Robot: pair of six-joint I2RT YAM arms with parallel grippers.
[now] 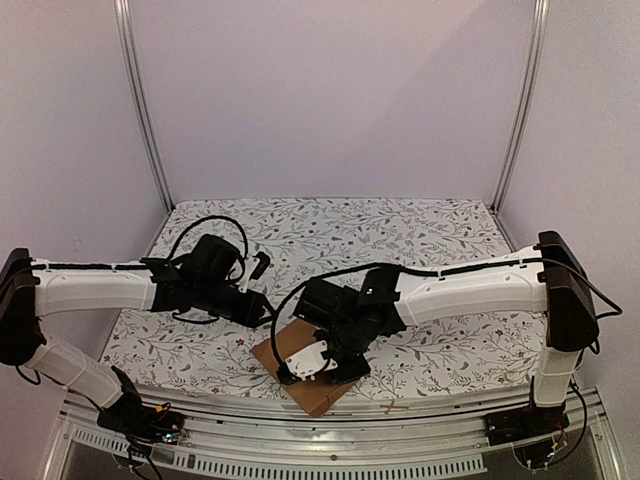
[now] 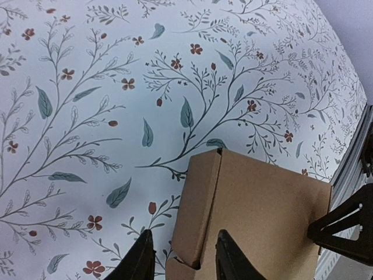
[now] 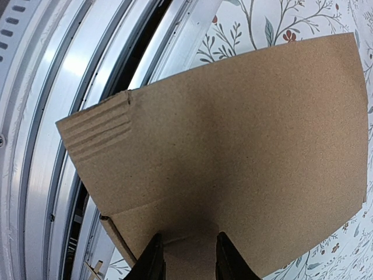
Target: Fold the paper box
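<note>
Plain brown cardboard paper box point(image 1: 318, 396), lower centre of top view, partly folded: one wall raised, flaps unclosed. My right gripper point(image 3: 187, 256) is part open over a panel; left gripper point(image 2: 185, 259) straddles the wall, jaws apart

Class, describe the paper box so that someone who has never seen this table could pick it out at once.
Start at the flower-patterned table and move to the middle of its near edge, beside the metal rail. There lies the paper box, overhanging that edge: the only plain brown, unprinted cardboard against all that pattern.
</note>
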